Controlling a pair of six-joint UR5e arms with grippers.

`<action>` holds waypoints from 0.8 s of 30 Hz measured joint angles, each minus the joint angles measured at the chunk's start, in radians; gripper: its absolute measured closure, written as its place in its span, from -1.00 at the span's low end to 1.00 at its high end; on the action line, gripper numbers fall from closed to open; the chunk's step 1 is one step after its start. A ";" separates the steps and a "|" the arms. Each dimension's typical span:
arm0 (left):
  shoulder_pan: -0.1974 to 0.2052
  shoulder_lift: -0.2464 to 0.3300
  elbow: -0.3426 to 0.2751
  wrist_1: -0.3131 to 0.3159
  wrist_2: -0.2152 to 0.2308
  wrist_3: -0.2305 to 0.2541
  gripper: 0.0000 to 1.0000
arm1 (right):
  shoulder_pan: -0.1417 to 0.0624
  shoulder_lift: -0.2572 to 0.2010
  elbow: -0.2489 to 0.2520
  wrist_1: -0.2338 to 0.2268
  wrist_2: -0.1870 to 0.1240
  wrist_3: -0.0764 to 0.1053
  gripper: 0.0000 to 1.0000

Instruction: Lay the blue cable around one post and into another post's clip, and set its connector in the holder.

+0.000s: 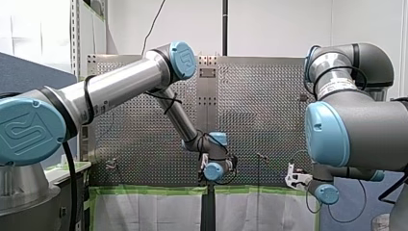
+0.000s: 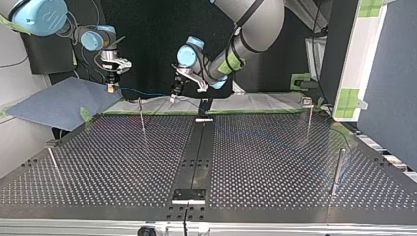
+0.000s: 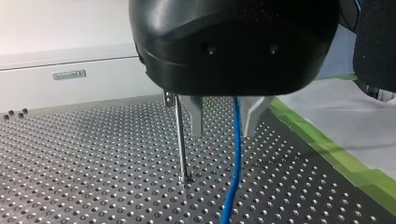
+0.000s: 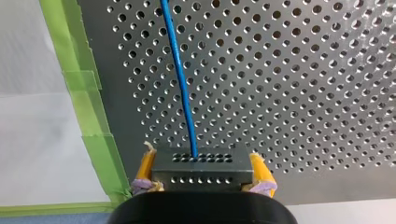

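Connector (image 4: 201, 169) first, at the top view's far left: a dark block dotted with small holes, pinched by its two ends between the yellow pads (image 4: 145, 164) of my right gripper (image 2: 113, 87), hanging over the taped edge of the perforated table (image 2: 275, 162). Out of it comes the blue cable (image 2: 147, 93), thin and round, running rightward and nearly level across to my left gripper (image 2: 176, 92). Between the two grippers (a touch nearer the camera) stands a thin metal post (image 2: 141, 115).

The left wrist view decides it. The metal fingers (image 3: 198, 116) are spread, not pinching, and the cable drops through the gap, closer to one finger. The post rises just beside the other finger's outer face, clear of the cable. So the line's long axis, from connector to fingers, passes alongside the post without wrapping it. By my reading the left arm is the nearer one to carry it round.
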 joint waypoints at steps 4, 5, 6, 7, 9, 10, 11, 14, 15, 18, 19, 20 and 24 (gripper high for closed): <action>-0.003 0.000 0.000 0.000 -0.003 0.000 0.15 | -0.002 0.000 0.000 -0.003 0.000 0.005 1.00; -0.003 0.000 0.000 0.000 -0.003 0.000 0.15 | -0.003 0.000 0.000 -0.004 0.000 0.006 1.00; -0.004 0.000 0.000 0.000 -0.004 0.000 0.15 | -0.003 0.000 0.000 -0.004 0.001 0.007 1.00; -0.004 0.000 0.000 0.000 -0.004 0.001 0.15 | -0.003 0.000 0.000 -0.004 0.001 0.007 1.00; -0.005 0.000 0.000 0.000 -0.005 0.002 0.15 | -0.004 0.000 0.000 -0.004 0.001 0.007 1.00; -0.006 0.000 0.000 0.001 -0.005 0.002 0.24 | -0.004 0.000 0.000 -0.004 0.001 0.007 1.00; -0.007 0.000 0.000 0.001 -0.006 0.003 0.33 | -0.004 0.000 0.000 -0.005 0.001 0.008 1.00; -0.009 0.000 0.000 0.001 -0.006 0.005 0.62 | -0.005 0.000 0.000 -0.005 0.001 0.008 1.00; -0.010 0.000 0.000 0.001 -0.005 0.008 0.62 | -0.005 0.000 0.000 -0.005 0.001 0.008 1.00; -0.012 0.000 0.000 0.001 -0.001 0.017 1.00 | -0.005 0.000 0.000 -0.006 0.001 0.008 1.00; -0.012 0.000 0.000 0.001 0.001 0.021 1.00 | -0.005 0.000 0.000 -0.006 0.001 0.008 1.00; -0.012 0.001 0.000 0.001 0.003 0.023 1.00 | -0.005 0.000 0.000 -0.007 0.001 0.008 1.00; -0.012 0.000 0.000 0.001 0.021 0.029 1.00 | -0.005 0.001 0.000 -0.008 0.001 0.008 1.00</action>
